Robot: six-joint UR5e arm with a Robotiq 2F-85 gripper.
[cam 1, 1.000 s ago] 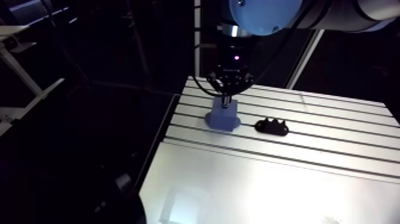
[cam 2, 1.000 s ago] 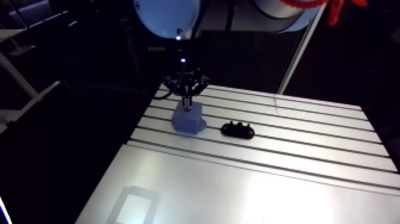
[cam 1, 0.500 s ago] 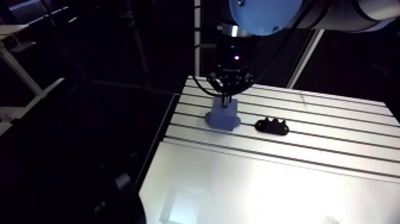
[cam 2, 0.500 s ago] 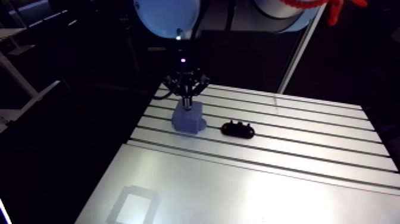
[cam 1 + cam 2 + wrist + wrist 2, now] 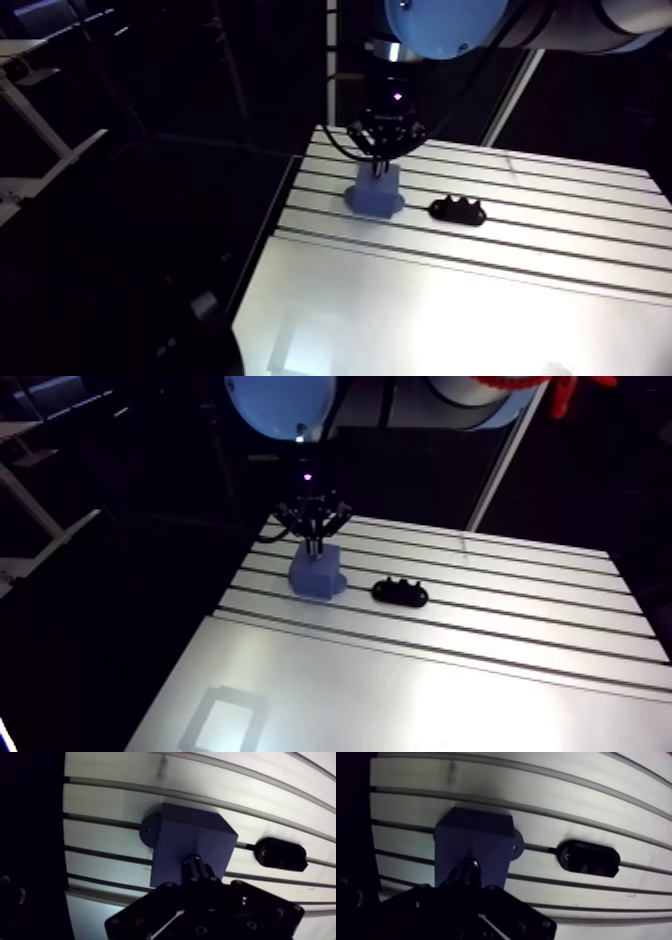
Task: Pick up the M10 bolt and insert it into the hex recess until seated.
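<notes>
In the arm view the hand (image 5: 379,168) comes down from the top edge onto a blue block (image 5: 377,192) just above the frame's centre, near the left rim of the slotted tabletop (image 5: 560,290). A black lobed part (image 5: 457,211) lies to the block's right, apart from it. In the wrist view the hand is closed narrow on a dark, glinting stub, apparently the M10 bolt (image 5: 467,867), which sits against the block's top face.

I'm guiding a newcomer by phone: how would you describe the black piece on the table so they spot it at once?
On the slotted aluminium table stands a blue block. Beside it, not touching, lies a low black oblong piece. It alone is dark and has upright prongs; the block is tall.
</notes>
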